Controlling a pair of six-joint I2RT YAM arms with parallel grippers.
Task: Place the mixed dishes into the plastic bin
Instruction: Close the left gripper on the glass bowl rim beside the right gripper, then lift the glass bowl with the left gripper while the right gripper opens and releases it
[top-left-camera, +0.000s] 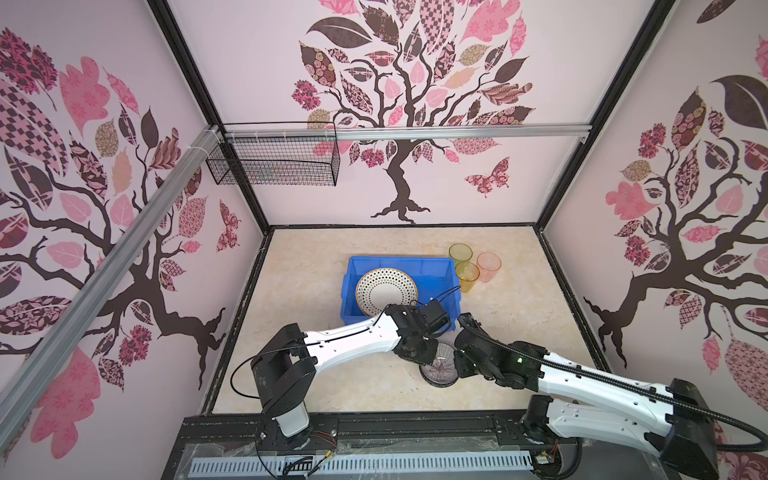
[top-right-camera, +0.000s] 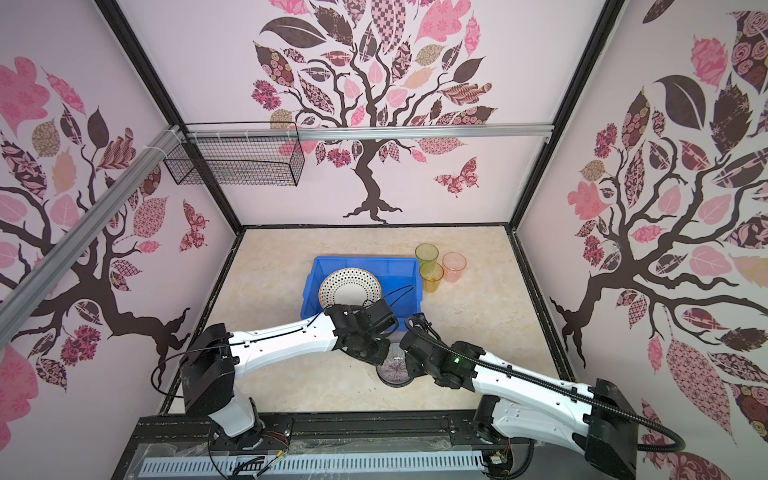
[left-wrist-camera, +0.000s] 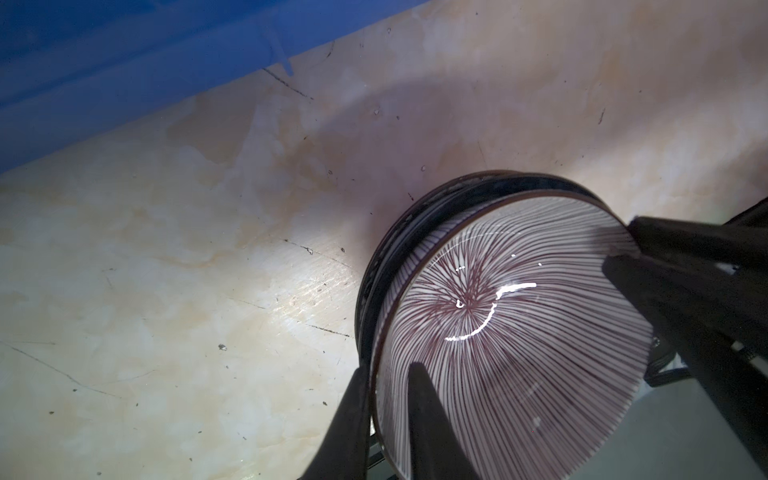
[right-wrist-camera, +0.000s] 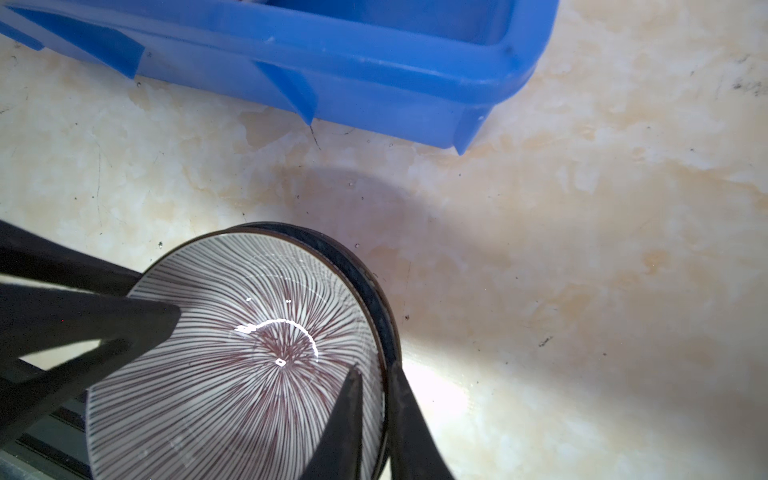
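While the right tool (right-wrist-camera: 376, 370) is clamped on the rim of the small round white bowl with fine purple radial stripes (right-wrist-camera: 257, 374), the left tool (left-wrist-camera: 388, 370) straddles another part of that rim, one finger inside and one outside. I cannot tell whether it presses yet. The bowl sits on top of a short stack of dark-rimmed dishes (left-wrist-camera: 390, 241) on the bench (top-left-camera: 316, 353), just in front of the bright blue rectangular plastic bin (top-left-camera: 399, 261). The bin already holds a round plate with a dotted rim (top-left-camera: 386, 291).

The step in hand looks like taking the bowl off the stack. The next move calls for a straight lift, so the dishes beneath stay put, then a short carry over the bin's near wall.

Three translucent cups (top-left-camera: 467, 274), yellowish and pink, stand to the right of the bin, not yet packed. The bench is cream, marbled and scuffed. The pale walls carry pink-and-brown tree decals, and a black wire basket (top-left-camera: 274, 164) hangs from a rail.
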